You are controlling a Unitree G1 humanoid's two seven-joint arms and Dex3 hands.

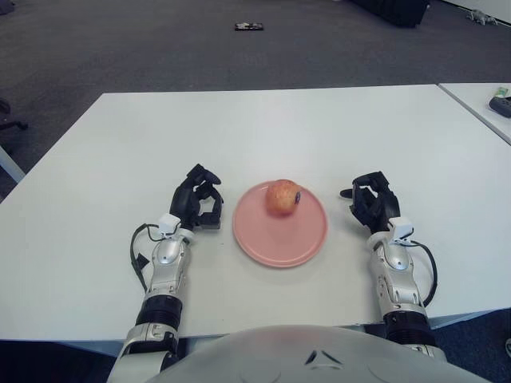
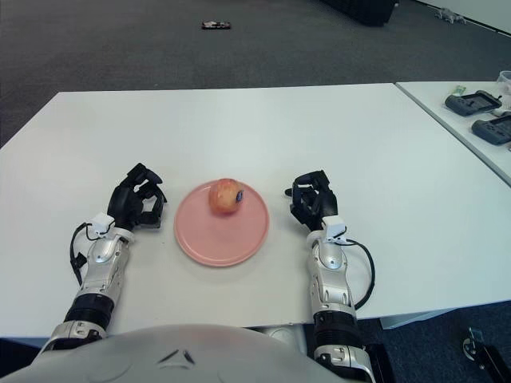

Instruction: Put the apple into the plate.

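A red-yellow apple (image 1: 282, 197) lies on the far part of the pink plate (image 1: 279, 239) in the middle of the white table (image 1: 271, 128). My left hand (image 1: 198, 204) is just left of the plate, fingers curled and holding nothing. On the plate's right side is my right hand (image 1: 372, 203), also curled and holding nothing. Neither hand touches the apple or the plate.
A second white table (image 2: 479, 120) stands at the right with dark devices (image 2: 477, 102) on it. A small dark object (image 1: 248, 26) lies on the grey floor beyond the table.
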